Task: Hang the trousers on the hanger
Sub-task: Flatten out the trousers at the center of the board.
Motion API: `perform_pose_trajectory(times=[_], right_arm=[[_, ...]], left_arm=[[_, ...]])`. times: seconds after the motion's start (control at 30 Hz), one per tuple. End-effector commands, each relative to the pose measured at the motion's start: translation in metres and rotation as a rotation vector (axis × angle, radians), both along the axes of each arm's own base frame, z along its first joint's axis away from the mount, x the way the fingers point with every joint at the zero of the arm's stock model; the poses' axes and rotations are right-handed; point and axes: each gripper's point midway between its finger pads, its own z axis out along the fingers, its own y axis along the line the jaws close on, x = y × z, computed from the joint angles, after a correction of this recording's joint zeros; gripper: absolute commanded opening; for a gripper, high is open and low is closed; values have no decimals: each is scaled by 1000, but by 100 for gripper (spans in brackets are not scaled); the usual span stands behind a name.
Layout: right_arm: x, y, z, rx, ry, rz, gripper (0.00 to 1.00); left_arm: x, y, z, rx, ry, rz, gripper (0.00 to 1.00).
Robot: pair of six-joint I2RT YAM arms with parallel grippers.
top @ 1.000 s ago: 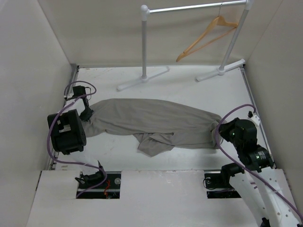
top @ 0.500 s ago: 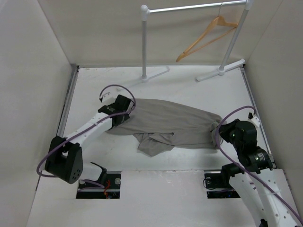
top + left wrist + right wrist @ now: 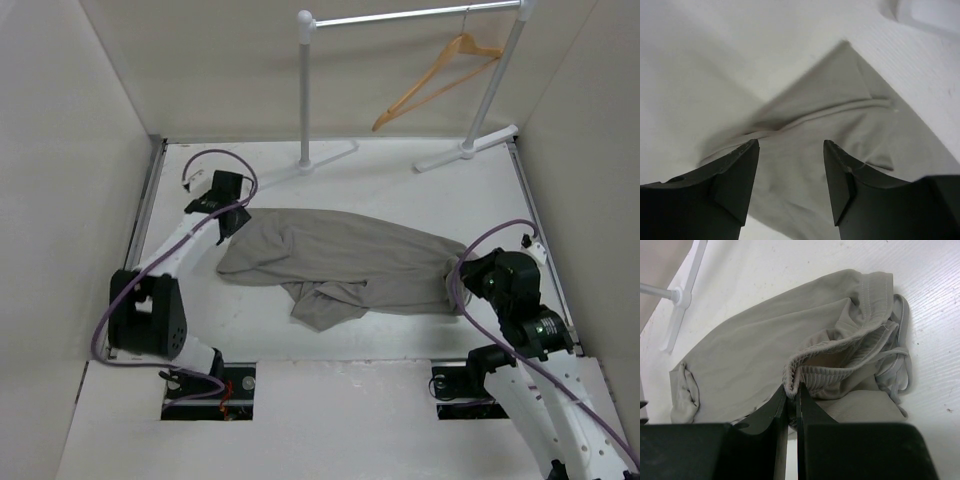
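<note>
Trousers (image 3: 340, 262) flat across mid table (image 3: 400, 180), waistband end near right edge. Right gripper (image 3: 791, 391) pinched tight on waistband. Left gripper (image 3: 790, 150) jaws apart, empty, over leg end. Hanger (image 3: 440, 75) on rail (image 3: 400, 16), far right corner.

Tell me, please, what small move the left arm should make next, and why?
Probably lower the left tool and close it on the leg end of the trousers. Its jaws stand open just above that cloth, holding nothing, while the right tool is shut on the waistband. Both ends likely need gripping before lifting toward the hanger.
</note>
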Motion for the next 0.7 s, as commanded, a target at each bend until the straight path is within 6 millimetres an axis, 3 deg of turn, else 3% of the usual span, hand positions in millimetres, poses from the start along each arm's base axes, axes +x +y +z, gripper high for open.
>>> perform_pose_trajectory(times=[0.0,0.1,0.23,0.33,0.53,0.67], right_arm=[[7,4,7,5,-46,20,5],[7,8,2,5,-28,38,5],[5,10,-4,6,-15,50,5],[3,9,-3,7,-21,47,5],[1,6,1,9,-34,42,5],[1,7,1,9,-36,45,5]], left_arm=[[37,-63,-6,-48,5,-305,53],[60,-88,-8,11,8,-416,58],[76,-104,-7,69,6,-465,59],[82,-101,-21,133,47,-458,54],[74,-80,-50,231,154,-434,39],[75,-79,-55,242,163,-443,35]])
